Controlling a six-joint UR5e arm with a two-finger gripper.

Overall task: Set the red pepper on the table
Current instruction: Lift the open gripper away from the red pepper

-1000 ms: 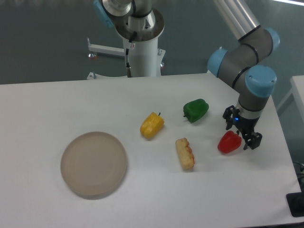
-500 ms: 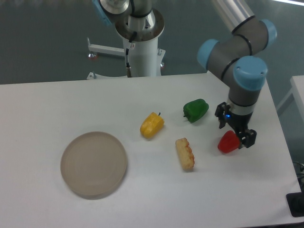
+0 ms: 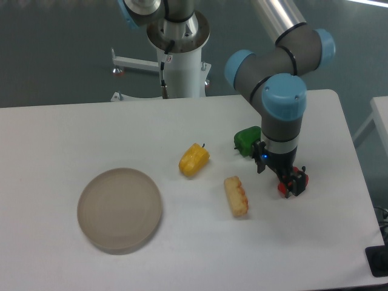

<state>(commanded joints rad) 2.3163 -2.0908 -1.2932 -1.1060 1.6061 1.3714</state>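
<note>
a: where's the red pepper [image 3: 292,183] sitting?

b: low on the table [image 3: 182,254], mostly hidden behind the gripper [image 3: 286,182]. only red slivers show either side of the fingers [image 3: 295,183], so it looks to be below them, at or very near the surface.

a: clamped or let go?

b: not clamped. the fingers are open.

a: why so low?

b: my guess is that the job is to set it on the tabletop, so keeping it down meant no drop or roll when the fingers parted.

a: what's around?

b: the green pepper [image 3: 245,140] is up and behind the fingers, partly covered by the arm. the corn piece [image 3: 236,195] lies off to the camera-left of them, apart. the yellow pepper [image 3: 194,159] is farther that way, and the round plate [image 3: 119,210] is well apart, with nothing on it.

a: what changed from a second ago?

b: the arm has swung toward camera-left and now stands over the pepper. earlier most of the pepper showed beside the fingers; now nearly all is covered. the pepper's spot has hardly shifted. the other items haven't moved.
</note>
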